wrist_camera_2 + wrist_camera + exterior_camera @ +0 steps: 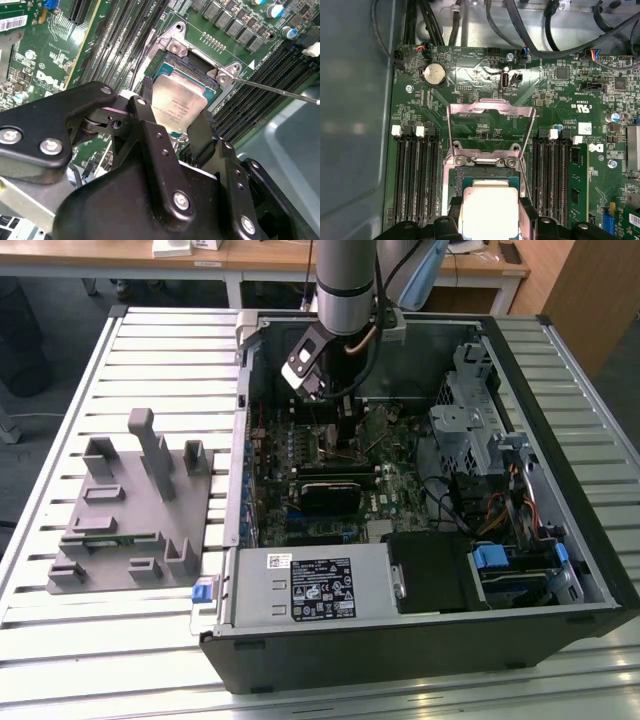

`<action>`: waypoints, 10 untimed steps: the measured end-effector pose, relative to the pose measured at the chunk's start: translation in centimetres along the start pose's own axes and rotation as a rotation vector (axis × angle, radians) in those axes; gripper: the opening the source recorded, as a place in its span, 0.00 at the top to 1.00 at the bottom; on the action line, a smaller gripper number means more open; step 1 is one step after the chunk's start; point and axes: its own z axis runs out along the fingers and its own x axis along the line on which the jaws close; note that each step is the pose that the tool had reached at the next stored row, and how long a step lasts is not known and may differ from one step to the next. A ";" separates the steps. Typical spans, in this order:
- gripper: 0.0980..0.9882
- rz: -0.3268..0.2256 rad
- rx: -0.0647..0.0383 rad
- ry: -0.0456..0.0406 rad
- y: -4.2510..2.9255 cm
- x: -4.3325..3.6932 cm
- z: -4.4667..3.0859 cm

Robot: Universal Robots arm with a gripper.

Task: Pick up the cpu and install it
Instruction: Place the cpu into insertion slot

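Note:
The cpu (179, 102), a small square chip with a pale silver top, sits between my gripper's (175, 120) two black fingers (144, 110), which are shut on its opposite edges. It hangs just above the open socket (172, 62) on the green motherboard, slightly off the socket's frame. In the first wrist view the cpu (489, 209) overlaps the socket (485, 175), with the raised metal load plate (490, 107) beyond it. In the exterior view my gripper (345, 425) reaches down into the open computer case (560, 570), over the motherboard.
A thin metal socket lever (280, 91) sticks out beside the socket. Memory slots (415, 175) flank it on both sides. A black ribbed block (335, 490), a silver box with a white label (310, 585) and a drive cage (470, 430) crowd the case. The grey plastic fixture (130, 510) lies outside.

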 end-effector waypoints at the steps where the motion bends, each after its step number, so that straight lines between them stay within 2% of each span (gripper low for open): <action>1: 0.52 0.003 0.000 -0.0002 0.00 0.00 0.03; 10: 0.52 0.010 0.001 -0.0007 -0.05 0.03 0.66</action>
